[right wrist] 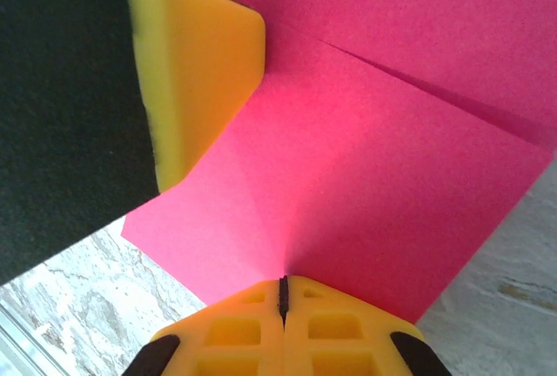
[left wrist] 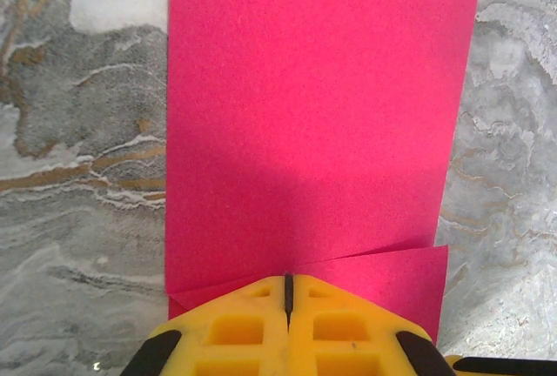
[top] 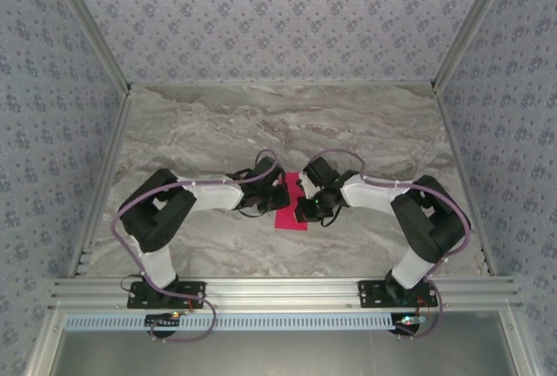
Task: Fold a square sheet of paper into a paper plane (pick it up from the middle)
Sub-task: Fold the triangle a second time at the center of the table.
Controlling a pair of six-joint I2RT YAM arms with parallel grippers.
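The square sheet of paper (top: 291,218) is magenta-pink and lies part-folded on the marble table between the two arms. In the left wrist view the paper (left wrist: 313,106) is a flat band, and two folded flap edges meet right at my left gripper (left wrist: 288,278). That gripper is shut, its tips down on the sheet. In the right wrist view the paper (right wrist: 374,176) fans out from my right gripper (right wrist: 282,282), which is shut, its tips in on the sheet, with a soft crease running from the jaws. A yellow left finger (right wrist: 196,80) rests on the sheet's far side. From above, the left gripper (top: 285,195) and right gripper (top: 301,205) meet over the paper.
Grey-veined marble table (top: 218,124) stretches behind and beside the arms. Patterned walls enclose it on three sides, with aluminium rails (top: 278,291) along the near edge where both bases are bolted.
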